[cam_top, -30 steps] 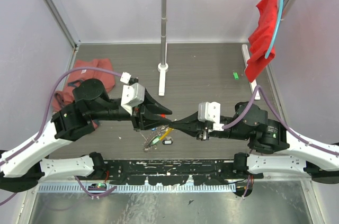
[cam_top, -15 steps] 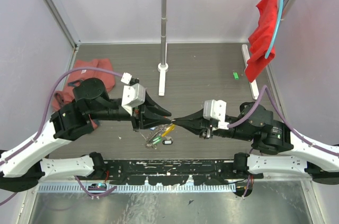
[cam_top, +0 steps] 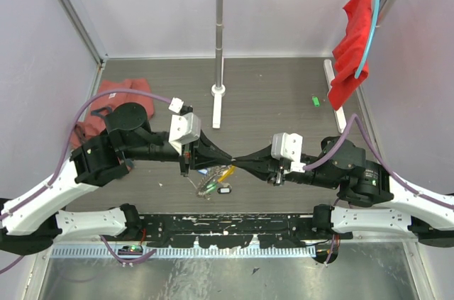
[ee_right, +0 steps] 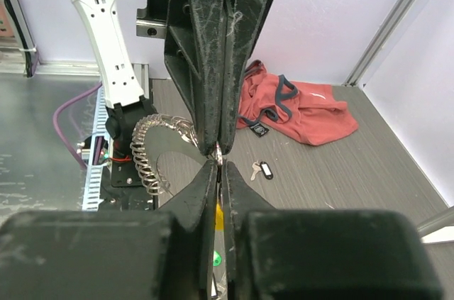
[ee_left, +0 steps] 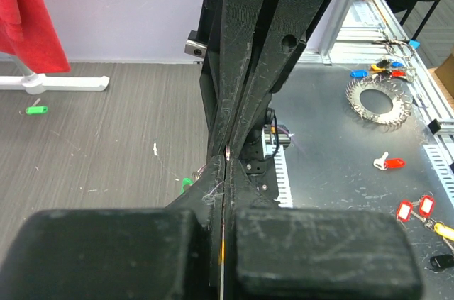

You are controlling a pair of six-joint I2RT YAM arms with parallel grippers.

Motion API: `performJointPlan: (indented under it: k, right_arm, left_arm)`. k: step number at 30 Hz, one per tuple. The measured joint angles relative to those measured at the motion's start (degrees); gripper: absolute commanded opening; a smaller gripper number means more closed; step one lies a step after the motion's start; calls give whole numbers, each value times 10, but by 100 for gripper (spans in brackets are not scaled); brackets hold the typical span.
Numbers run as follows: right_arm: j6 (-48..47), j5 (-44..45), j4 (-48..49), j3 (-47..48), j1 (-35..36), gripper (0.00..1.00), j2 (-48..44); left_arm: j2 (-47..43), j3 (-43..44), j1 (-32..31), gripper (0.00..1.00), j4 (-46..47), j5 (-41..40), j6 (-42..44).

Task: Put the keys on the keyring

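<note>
My left gripper (cam_top: 227,156) and my right gripper (cam_top: 242,159) meet tip to tip over the middle of the table (cam_top: 284,94), near its front edge. Each one has black, scratched plastic fingers, the left pair pressed flat together, the right pair with a slight gap between them. In both wrist views a thin bit of silvery metal shines exactly at the place where the tips meet. If one of the grippers really clamps it, I cannot tell.

The keyring (ee_right: 150,150) is just beside the tips, toward the front edge and a little to my left. It is a silvery loop that looks like coiled wire, with a curved yellow-orange section (cam_top: 225,171) that reaches up to the tips. Some keys (cam_top: 208,187) are bunched at the loop, one of them with green plastic. One key with a black oblong tag (ee_right: 264,169) lies flat on the dark wood-grain surface near the loop.

A crumpled salmon-red garment (cam_top: 113,94) lies at the left edge of the table. A bright red cloth (cam_top: 351,52) hangs from the bar of the metal rack (cam_top: 219,30) near the far right corner.
</note>
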Motion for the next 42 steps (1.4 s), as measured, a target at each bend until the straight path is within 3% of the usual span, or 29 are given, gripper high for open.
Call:
performJointPlan:
  k: [2,6,23,33,42]
  right_arm:
    - [2,0,-3,3,0,28,1]
    - [-1,-3,-28,29,0,36,8]
    - [18,6,-191,145,0,37,71]
    - [28,4,-207,143,0,31,94]
    - [30,14,-207,143,0,34,94]
  left_arm:
    - [2,5,0,0,-5,-1,4]
    - [4,11,0,0,-24,-8,9]
    - [55,80,0,0,-141,-18,50]
    - [64,82,0,0,-162,-14,56]
    - [64,83,0,0,-169,-5,59]
